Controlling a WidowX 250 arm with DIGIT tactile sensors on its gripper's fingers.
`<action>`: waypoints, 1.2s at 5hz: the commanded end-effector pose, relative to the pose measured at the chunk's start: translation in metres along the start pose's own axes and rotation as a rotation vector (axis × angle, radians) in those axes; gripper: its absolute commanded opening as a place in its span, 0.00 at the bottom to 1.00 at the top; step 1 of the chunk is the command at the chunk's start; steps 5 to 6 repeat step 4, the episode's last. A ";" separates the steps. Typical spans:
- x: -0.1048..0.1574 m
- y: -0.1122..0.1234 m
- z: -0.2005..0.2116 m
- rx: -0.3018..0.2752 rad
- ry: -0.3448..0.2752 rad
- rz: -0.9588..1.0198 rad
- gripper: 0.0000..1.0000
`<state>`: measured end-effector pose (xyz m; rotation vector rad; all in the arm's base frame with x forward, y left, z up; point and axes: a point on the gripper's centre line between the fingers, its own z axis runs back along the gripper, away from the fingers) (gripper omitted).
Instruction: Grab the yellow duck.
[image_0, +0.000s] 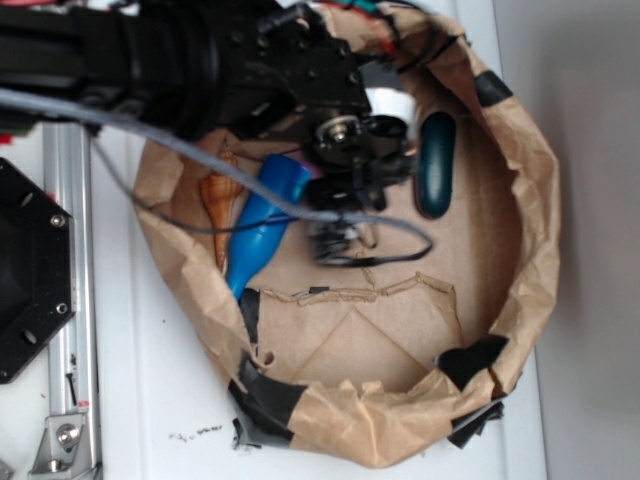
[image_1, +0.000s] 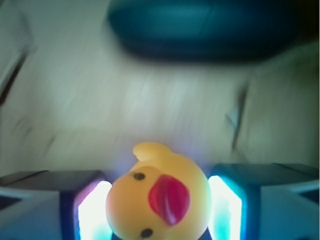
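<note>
In the exterior view the gripper (image_0: 345, 240) hangs blurred over the floor of the paper-walled bin (image_0: 530, 200), beside the blue bottle (image_0: 262, 228); the duck is hidden here. In the wrist view the yellow duck (image_1: 157, 197) sits between both fingers (image_1: 92, 212), which pinch its sides.

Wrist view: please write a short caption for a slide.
Yellow duck sits between the tool's two fingers, with a blurred dark teal object beyond.
</note>
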<state>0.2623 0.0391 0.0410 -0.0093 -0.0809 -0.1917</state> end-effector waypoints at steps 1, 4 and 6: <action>-0.006 -0.026 0.112 0.082 -0.076 0.234 0.00; -0.014 -0.037 0.119 0.097 -0.098 0.558 0.00; -0.014 -0.037 0.119 0.097 -0.098 0.558 0.00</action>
